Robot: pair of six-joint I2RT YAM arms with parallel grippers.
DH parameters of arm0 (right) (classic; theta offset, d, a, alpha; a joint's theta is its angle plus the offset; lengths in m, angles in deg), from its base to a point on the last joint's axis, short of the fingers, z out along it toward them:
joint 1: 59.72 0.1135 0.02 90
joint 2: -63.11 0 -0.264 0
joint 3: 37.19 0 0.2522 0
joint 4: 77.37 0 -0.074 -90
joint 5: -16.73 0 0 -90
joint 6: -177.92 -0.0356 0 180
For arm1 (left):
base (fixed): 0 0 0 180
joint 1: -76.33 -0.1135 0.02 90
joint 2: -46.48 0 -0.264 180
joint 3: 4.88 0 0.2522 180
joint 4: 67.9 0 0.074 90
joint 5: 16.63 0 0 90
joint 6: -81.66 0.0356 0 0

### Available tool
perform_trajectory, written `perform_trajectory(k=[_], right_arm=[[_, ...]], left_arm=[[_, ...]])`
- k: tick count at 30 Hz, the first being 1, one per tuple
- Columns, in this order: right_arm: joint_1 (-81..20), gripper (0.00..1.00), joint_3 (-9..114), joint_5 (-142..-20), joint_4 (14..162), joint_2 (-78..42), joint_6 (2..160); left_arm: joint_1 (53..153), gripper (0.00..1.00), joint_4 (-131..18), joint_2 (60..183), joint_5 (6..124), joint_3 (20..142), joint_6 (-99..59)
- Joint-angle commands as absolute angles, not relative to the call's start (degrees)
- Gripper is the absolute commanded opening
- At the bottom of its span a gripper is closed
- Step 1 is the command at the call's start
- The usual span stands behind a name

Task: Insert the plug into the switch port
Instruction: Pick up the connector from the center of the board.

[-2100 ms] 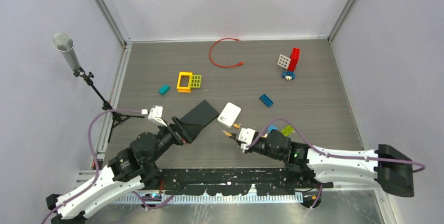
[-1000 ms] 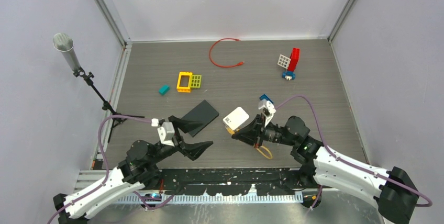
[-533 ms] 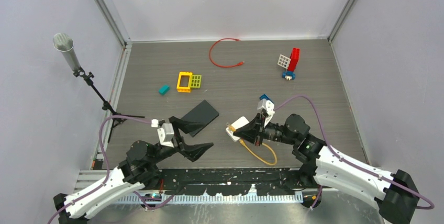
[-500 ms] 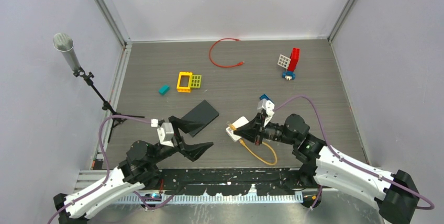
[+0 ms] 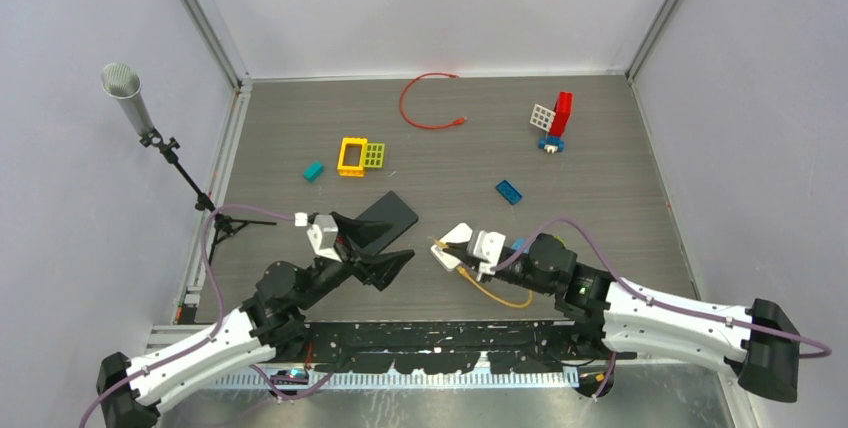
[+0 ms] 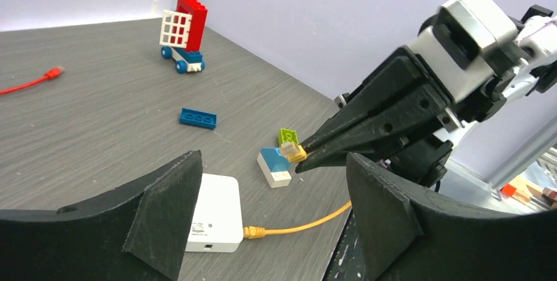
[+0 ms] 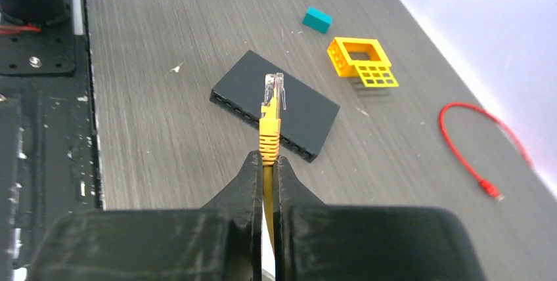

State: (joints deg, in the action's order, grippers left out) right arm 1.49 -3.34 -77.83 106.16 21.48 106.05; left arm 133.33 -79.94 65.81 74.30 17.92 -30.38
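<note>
The black switch (image 5: 398, 210) lies flat at mid table, and its port side faces the right wrist camera (image 7: 309, 120). My right gripper (image 5: 441, 247) is shut on the yellow cable just behind its clear plug (image 7: 272, 92), which points toward the switch without touching it. The plug (image 6: 293, 153) also shows in the left wrist view, held above the table. The cable's other end (image 6: 255, 232) sits in a white box (image 6: 213, 218). My left gripper (image 5: 378, 251) hovers open over the switch's near end, holding nothing.
A microphone stand (image 5: 150, 133) stands at the left edge. A red cable (image 5: 425, 103), a yellow frame brick (image 5: 358, 155), a teal block (image 5: 314, 170), a blue brick (image 5: 508, 191) and a red-and-white toy (image 5: 553, 120) lie farther back. Small bricks (image 6: 276, 166) lie near the right gripper.
My right arm has risen a little, with more yellow cable trailing on the table. My left gripper moved right over the switch's near end.
</note>
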Motion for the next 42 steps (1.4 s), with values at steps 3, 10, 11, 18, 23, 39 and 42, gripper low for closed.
perform_trajectory(k=[3,10,11,18,23,39,42], right_arm=[[8.2,0.0,-0.69,-63.81,114.63,19.01,122.12],[12.84,0.0,1.44,-59.48,114.38,17.24,127.64],[13.18,0.0,1.67,-59.31,114.18,17.11,127.84],[15.17,0.01,2.18,-59.28,114.34,16.33,128.44],[16.01,0.0,2.45,-59.21,113.05,17.02,128.52],[16.65,0.18,1.28,-63.69,110.08,20.74,127.23],[16.65,0.4,1.83,-65.23,105.32,23.51,123.01]], left_arm=[[133.46,0.77,-93.02,73.78,72.31,20.37,-32.86],[133.46,0.7,-96.96,79.62,66.69,21.98,-34.04],[133.46,0.66,-97.22,80.31,66.38,22.31,-34.46],[133.45,0.49,-97.61,85.96,65.06,24.99,-35.13],[133.46,0.39,-99.87,88.56,64.9,25.35,-35.72],[133.4,0.0,-99.17,90.62,61.89,26.09,-36.55],[133.46,0.0,-100.2,89.91,58.8,24.94,-33.66]])
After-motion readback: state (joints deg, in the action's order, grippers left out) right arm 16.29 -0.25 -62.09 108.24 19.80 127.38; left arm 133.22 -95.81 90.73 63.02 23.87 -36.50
